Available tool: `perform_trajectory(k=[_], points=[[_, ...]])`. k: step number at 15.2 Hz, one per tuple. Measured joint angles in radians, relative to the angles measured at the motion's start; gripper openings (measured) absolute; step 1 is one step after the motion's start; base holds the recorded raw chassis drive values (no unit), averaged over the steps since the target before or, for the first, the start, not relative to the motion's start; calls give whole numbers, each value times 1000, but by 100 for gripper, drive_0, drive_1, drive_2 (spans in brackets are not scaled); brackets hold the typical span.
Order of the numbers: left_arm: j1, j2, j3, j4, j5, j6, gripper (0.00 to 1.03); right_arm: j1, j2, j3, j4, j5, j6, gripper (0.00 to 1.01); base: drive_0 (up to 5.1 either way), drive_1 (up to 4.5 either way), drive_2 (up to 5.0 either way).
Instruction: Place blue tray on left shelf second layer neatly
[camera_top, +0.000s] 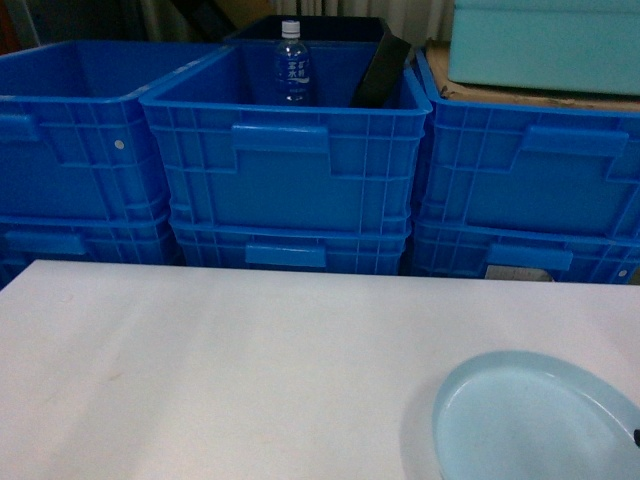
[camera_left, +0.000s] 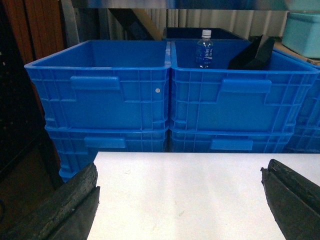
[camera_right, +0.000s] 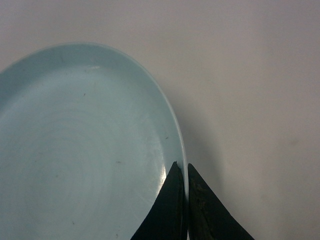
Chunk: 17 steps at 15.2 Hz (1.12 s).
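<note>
The blue tray (camera_top: 530, 420), pale and round with a low rim, lies on the white table (camera_top: 220, 370) at the near right corner. In the right wrist view my right gripper (camera_right: 182, 167) is shut on the rim of the tray (camera_right: 85, 140), one finger inside the dish and one outside. Only a dark speck of that gripper (camera_top: 636, 437) shows at the head view's right edge. My left gripper (camera_left: 180, 172) hangs open over bare tabletop, holding nothing. A shiny steel rail (camera_left: 150, 4) runs above the crates; I cannot make out the left shelf second layer.
Stacked dark-blue crates (camera_top: 290, 170) form a wall behind the table's far edge. The middle top crate holds a water bottle (camera_top: 291, 65) and a leaning black tray (camera_top: 380, 70). A teal tub (camera_top: 545, 45) sits on cardboard over the right crate.
</note>
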Motion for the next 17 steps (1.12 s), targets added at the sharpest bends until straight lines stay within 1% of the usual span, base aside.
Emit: perform_trajectory(k=[1,2,3,4,5,6,7,8,10,11,12,13,17], points=[[0,0,0,0,0,0,98,11,-44,-26,58,19,-45,2,0,0,0],[0,0,0,0,0,0,98,23,-84,-43,98,25,-84,2,0,0,0],[0,0,0,0,0,0,98,25,-128,-61,116,31,-113,2,0,0,0],[0,0,0,0,0,0,98,28,-164,-83,141,35,-130,2,0,0,0],[0,0,0,0,0,0,98,28,-197,-99,152,34,-137,2,0,0,0],[0,0,0,0,0,0,98,28,-232,-119,188,35,-157,2,0,0,0],[0,0,0,0,0,0,98,29,-276,-130,194,33,-171,2,0,0,0],[0,0,0,0,0,0,98,28,-318,-140,188,31,-180,2,0,0,0],[0,0,0,0,0,0,98,17,-428,-160,145,23,-181,2,0,0,0],[0,0,0,0,0,0,98,14,-541,-171,92,24,-181,2,0,0,0],[0,0,0,0,0,0,98,13,-598,-172,74,24,-181,2,0,0,0],[0,0,0,0,0,0,98,7,-705,-172,26,22,-180,2,0,0,0],[0,0,0,0,0,0,98,10,-963,-163,-129,10,-159,2,0,0,0]])
